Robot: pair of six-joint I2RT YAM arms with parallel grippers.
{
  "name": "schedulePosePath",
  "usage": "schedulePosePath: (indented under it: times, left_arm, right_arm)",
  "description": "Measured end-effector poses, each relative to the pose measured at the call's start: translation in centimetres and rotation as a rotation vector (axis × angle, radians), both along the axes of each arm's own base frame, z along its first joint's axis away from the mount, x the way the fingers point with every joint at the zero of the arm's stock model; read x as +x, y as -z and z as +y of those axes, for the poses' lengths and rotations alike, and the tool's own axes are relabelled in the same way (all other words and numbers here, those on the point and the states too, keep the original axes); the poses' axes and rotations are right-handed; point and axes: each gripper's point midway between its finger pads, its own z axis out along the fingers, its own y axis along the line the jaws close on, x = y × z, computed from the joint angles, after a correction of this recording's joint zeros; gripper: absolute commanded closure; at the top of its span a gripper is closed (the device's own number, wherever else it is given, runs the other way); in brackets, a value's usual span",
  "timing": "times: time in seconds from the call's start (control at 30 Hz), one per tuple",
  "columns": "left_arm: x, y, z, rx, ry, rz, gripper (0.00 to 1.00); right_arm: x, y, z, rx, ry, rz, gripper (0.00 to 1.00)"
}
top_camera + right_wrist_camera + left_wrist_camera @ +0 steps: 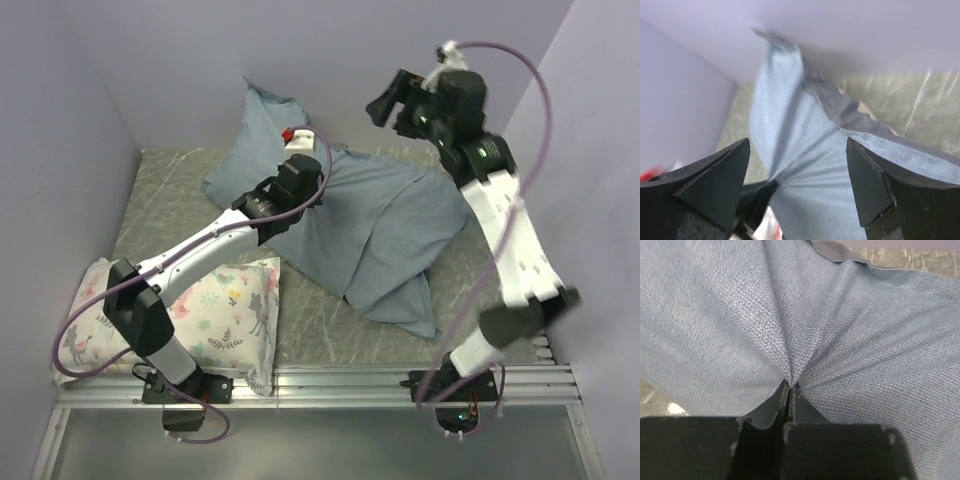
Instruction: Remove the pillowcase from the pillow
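Across the middle of the grey marbled table point(160, 190) sprawls the large, rumpled slate blue-grey fabric pillowcase point(385, 225), one corner up against the back wall. The left gripper point(790, 389) is clamped tight on a puckered fold of it. The right gripper point(797, 141) hangs above its far side, jaws wide apart, holding nothing. A small white floral-print pillow point(235, 310) sits near left.
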Motion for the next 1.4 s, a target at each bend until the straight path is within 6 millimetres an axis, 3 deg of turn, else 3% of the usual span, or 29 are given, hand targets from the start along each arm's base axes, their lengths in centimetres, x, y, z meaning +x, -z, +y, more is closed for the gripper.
schedulePosePath:
  times: [0.07, 0.17, 0.23, 0.37, 0.43, 0.5, 0.57, 0.6, 0.7, 0.8, 0.9, 1.07, 1.17, 1.23, 1.3, 1.4]
  left_arm:
    - [0.7, 0.5, 0.4, -0.014, 0.003, 0.02, 0.97]
    - [1.8, 0.5, 1.6, -0.054, -0.006, 0.031, 0.94]
    - [2.3, 0.6, 2.2, -0.081, -0.012, 0.033, 0.91]
    - [2.2, 1.3, 2.8, -0.1, -0.005, 0.054, 0.9]
    - [2.1, 1.3, 2.5, -0.109, 0.009, 0.058, 0.91]
    - [2.0, 1.3, 2.2, -0.122, 0.022, 0.063, 0.91]
    - [1.9, 1.3, 2.0, -0.127, 0.027, 0.065, 0.9]
    - [1.9, 1.3, 2.0, -0.127, 0.027, 0.066, 0.89]
    - [2.0, 1.2, 2.3, -0.131, 0.022, 0.065, 0.89]
    - [2.0, 1.0, 3.0, -0.144, 0.019, 0.067, 0.89]
    - [2.4, 1.0, 4.8, -0.175, 0.0, 0.071, 0.89]
    - [4.0, 1.5, 10.2, -0.23, -0.098, 0.09, 0.87]
    - [4.8, 2.3, 13.4, -0.26, -0.16, 0.098, 0.8]
    - [5.1, 3.1, 15.1, -0.284, -0.186, 0.109, 0.66]
    - [5.2, 3.9, 15.6, -0.31, -0.182, 0.12, 0.51]
    - [4.6, 4.2, 13.5, -0.323, -0.102, 0.134, 0.38]
  right_arm:
    - [-3.3, -0.6, -1.2, 0.005, 0.034, -0.052, 0.16]
    - [-8.7, 2.3, -1.8, -0.008, 0.05, -0.062, 0.17]
    - [-11.7, 6.9, -1.2, -0.041, 0.035, -0.002, 0.17]
    - [-15.7, 16.6, 0.0, -0.132, 0.003, 0.131, 0.17]
    - [-16.6, 21.3, 0.4, -0.208, -0.001, 0.217, 0.17]
    - [-16.7, 24.0, 0.4, -0.272, 0.018, 0.272, 0.21]
    - [-16.3, 25.1, 0.2, -0.305, 0.043, 0.287, 0.3]
    - [-16.0, 25.2, 0.1, -0.314, 0.055, 0.285, 0.51]
    - [-15.6, 25.4, -0.4, -0.335, 0.092, 0.277, 0.8]
    - [-15.3, 25.1, -1.3, -0.351, 0.13, 0.264, 0.9]
    - [-15.1, 24.3, -2.5, -0.34, 0.165, 0.247, 0.95]
    - [-14.8, 23.8, -6.4, -0.301, 0.263, 0.239, 0.98]
    - [-14.9, 24.0, -8.2, -0.28, 0.3, 0.248, 0.98]
    - [-15.0, 24.2, -9.0, -0.274, 0.316, 0.25, 1.0]
    - [-14.9, 24.7, -9.3, -0.276, 0.318, 0.262, 1.0]
    - [-14.6, 26.2, -8.4, -0.276, 0.282, 0.297, 1.0]
